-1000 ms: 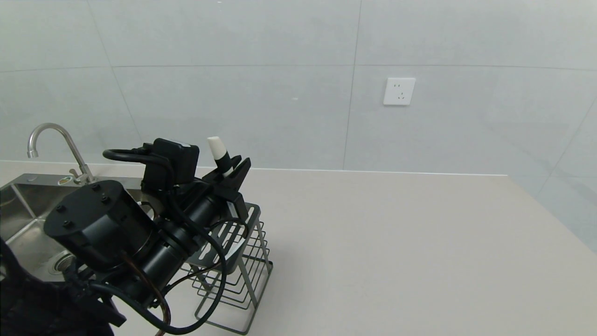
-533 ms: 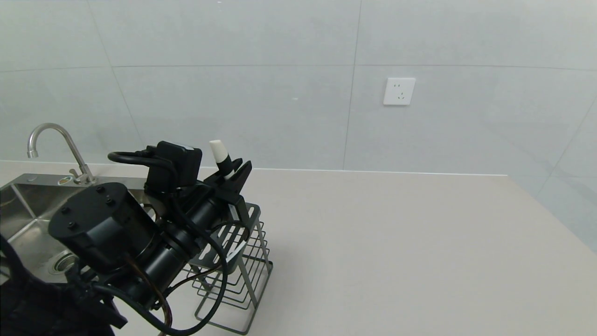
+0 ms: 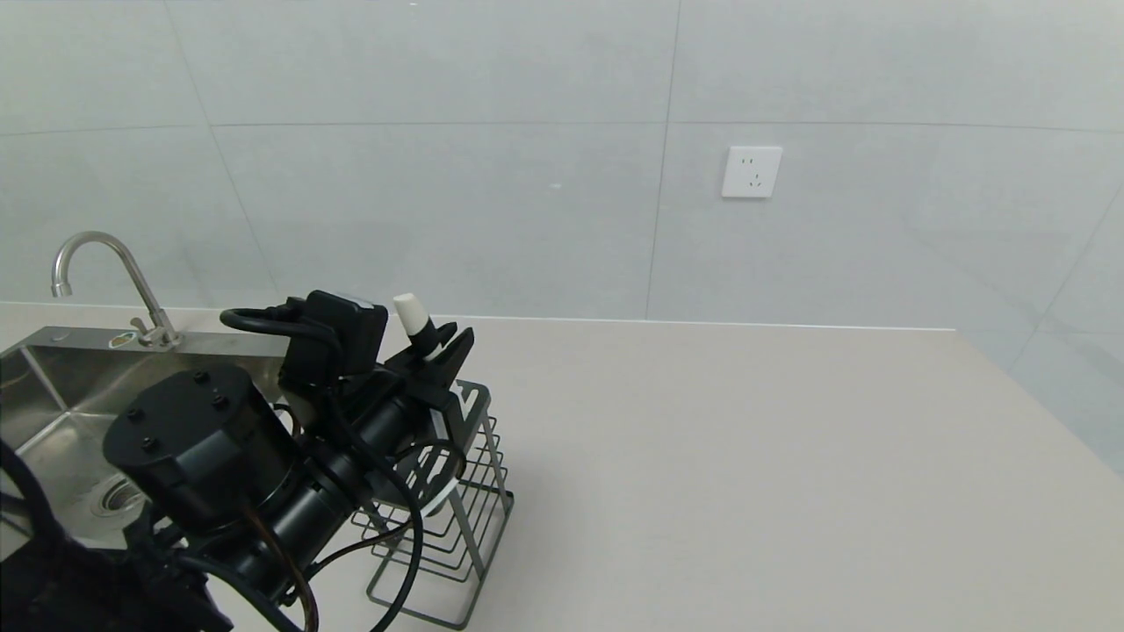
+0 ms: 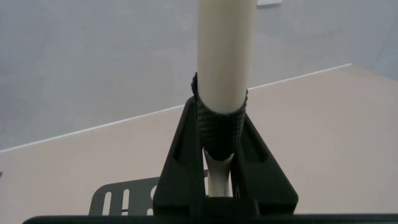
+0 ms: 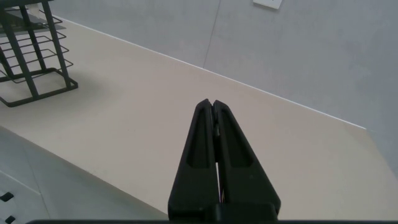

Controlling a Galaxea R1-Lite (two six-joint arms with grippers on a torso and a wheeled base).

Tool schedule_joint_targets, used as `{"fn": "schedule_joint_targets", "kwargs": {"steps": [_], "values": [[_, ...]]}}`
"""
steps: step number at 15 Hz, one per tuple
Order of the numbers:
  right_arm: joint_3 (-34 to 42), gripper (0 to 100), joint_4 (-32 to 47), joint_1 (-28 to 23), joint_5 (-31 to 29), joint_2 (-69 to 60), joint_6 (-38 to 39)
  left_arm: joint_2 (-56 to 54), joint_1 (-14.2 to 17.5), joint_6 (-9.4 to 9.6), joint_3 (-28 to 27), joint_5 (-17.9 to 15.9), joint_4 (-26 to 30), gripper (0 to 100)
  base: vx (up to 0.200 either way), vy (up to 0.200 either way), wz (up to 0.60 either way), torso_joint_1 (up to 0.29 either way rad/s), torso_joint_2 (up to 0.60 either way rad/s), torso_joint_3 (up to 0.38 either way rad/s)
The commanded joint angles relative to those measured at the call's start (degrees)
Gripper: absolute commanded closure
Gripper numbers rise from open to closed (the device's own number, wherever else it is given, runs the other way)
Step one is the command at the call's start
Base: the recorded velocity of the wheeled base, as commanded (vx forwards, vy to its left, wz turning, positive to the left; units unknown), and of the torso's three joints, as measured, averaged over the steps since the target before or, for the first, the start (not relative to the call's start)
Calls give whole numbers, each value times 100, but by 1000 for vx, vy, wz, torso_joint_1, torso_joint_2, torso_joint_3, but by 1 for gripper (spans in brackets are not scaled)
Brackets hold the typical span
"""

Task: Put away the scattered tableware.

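White-handled utensil (image 3: 409,312) upright in left tool (image 3: 439,333), clamped tight, abv wire rack (image 3: 471,397); right tool (image 5: 213,104) closed, empty

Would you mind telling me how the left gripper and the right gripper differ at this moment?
The left gripper is shut on a cream-handled utensil; the right gripper is shut on nothing. The left gripper is by the wire rack, while the right gripper is over bare countertop. Both are black.

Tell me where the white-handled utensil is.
Head view, left side: the white-handled utensil is clamped in the left gripper, above the wire rack beside the sink.
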Motion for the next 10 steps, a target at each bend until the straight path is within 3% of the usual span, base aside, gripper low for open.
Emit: {"fn": "schedule_joint_targets", "kwargs": {"steps": [1, 10], "values": [[0, 100, -3, 4, 2, 7, -3, 39, -1, -9, 20, 4, 1, 100, 0, 0, 0, 0, 0, 0], [0, 100, -3, 4, 2, 7, -3, 259, -62, 18, 205, -5, 9, 100, 0, 0, 0, 0, 0, 0]]}}
